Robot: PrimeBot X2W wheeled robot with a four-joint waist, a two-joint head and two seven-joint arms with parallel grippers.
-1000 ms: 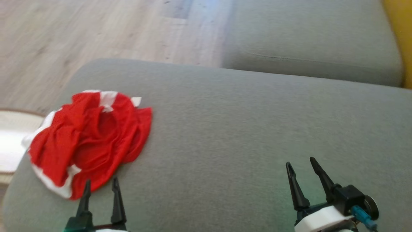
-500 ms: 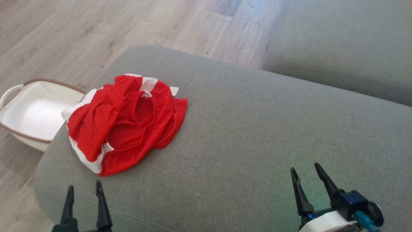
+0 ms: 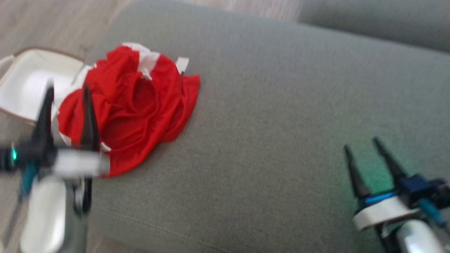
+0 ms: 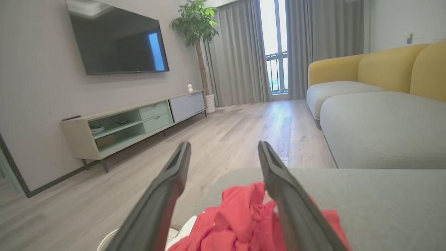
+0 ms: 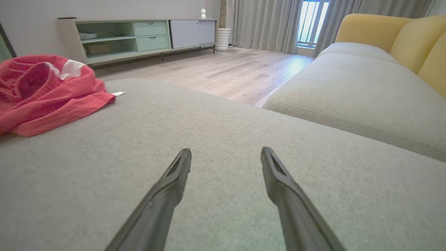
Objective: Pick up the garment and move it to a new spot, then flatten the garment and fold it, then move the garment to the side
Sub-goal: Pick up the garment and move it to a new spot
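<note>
Now poised with left gripper (image 3: 67, 88), jaws spread and empty, above garment (image 3: 140, 105) bunched at left end of cushion (image 3: 281, 105), right gripper (image 3: 361, 143) also spread, well apart; might pinch one loose fold only or push it off toward basket (image 3: 24, 80).

— Grey cushion (image 3: 281, 105) in front; white basket (image 3: 26, 72) just beside its left edge, on wood floor (image 4: 244, 132).
— Further off?
— Wall-mounted TV (image 4: 118, 42) above a long cabinet (image 4: 80, 139), plant (image 4: 197, 21) near grey curtains (image 4: 240, 52), yellow backrest (image 4: 383, 66) behind a second cushion (image 5: 348, 87).
— On the cabinet?
— Open shelves (image 4: 115, 127), pale green drawers (image 4: 155, 111), small white ornament (image 4: 190, 87) on top.
</note>
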